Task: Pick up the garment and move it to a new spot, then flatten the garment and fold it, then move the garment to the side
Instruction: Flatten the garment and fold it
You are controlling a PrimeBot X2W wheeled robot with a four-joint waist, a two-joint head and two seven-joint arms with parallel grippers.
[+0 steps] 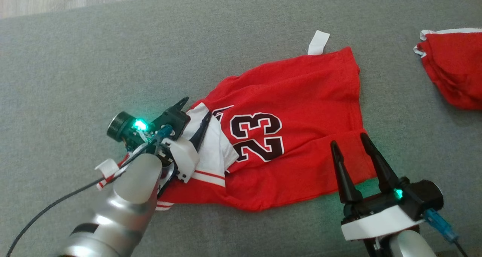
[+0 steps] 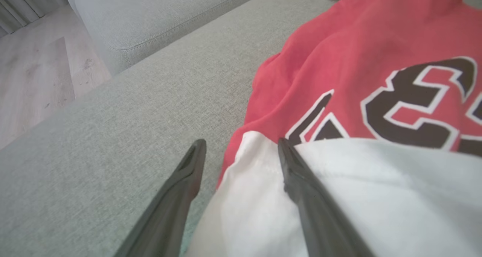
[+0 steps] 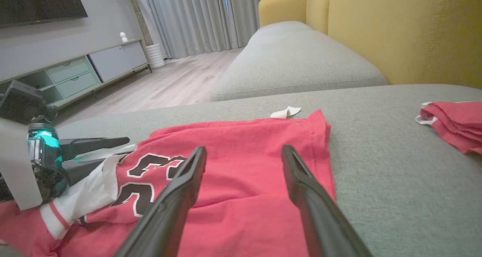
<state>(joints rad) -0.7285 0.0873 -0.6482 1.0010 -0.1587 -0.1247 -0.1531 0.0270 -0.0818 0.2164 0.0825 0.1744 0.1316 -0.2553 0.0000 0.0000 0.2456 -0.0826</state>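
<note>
Garment (image 1: 301, 99), a red knit jersey printed with a black-and-white 23, is lying spread across a grey woven sofa cushion (image 1: 113, 61), wrinkled, one end turned back and showing its white inside. A white fabric tag (image 1: 318, 42) is sticking out from the garment's far edge, resting on the cushion.

Left gripper (image 1: 197, 108) is sitting at the turned-back end with its dark fingers spread and nothing clamped. In the left wrist view one finger is lying over the white fabric and the other is over bare cushion just beside the garment's edge.

Right gripper (image 1: 348, 139) is released too, fingers wide apart, tips pointing over the garment's near right corner. I cannot tell whether they are touching the cloth.

A second red cloth with white trim (image 1: 455, 69) is lying bunched at the right of the cushion, well apart from the garment.

Room, from the right wrist view: a mustard-yellow sofa back (image 3: 395, 31) is rising behind the cushion, and another grey seat cushion (image 3: 293, 65) is running beyond it. Pale wood flooring (image 3: 169, 80) is stretching toward grey floor-length curtains (image 3: 188, 20). A low pale media cabinet (image 3: 75, 69) is standing along the wall beneath a dark screen (image 3: 37, 3).
</note>
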